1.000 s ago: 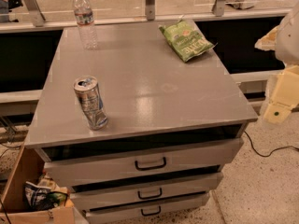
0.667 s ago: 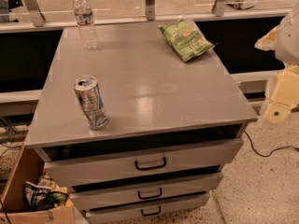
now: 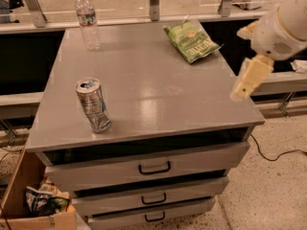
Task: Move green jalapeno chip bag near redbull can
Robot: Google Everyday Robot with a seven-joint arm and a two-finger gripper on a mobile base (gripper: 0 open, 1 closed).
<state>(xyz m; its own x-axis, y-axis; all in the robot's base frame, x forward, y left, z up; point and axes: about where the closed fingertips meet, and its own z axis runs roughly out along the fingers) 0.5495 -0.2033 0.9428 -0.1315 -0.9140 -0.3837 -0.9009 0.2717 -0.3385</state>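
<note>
The bag (image 3: 192,42) is looking light and crinkly; I'd pinch its near edge. The gripper (image 3: 247,78) is hanging by the bench's (image 3: 158,95) right edge, and it's open.

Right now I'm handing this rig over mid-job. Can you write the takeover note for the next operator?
Gripper: off the right edge of the grey cabinet top, touching nothing.
Green jalapeno chip bag: lying flat at the far right corner of the top, not grasped.
Redbull can: standing near the front left edge, far from the bag.
Water bottle: far left corner, not part of the job.
Done: nothing yet; the bag has not been brought to the can.
Left: reach in to the bag, grasp it, carry it across and set it down beside the can without knocking the can.
</note>
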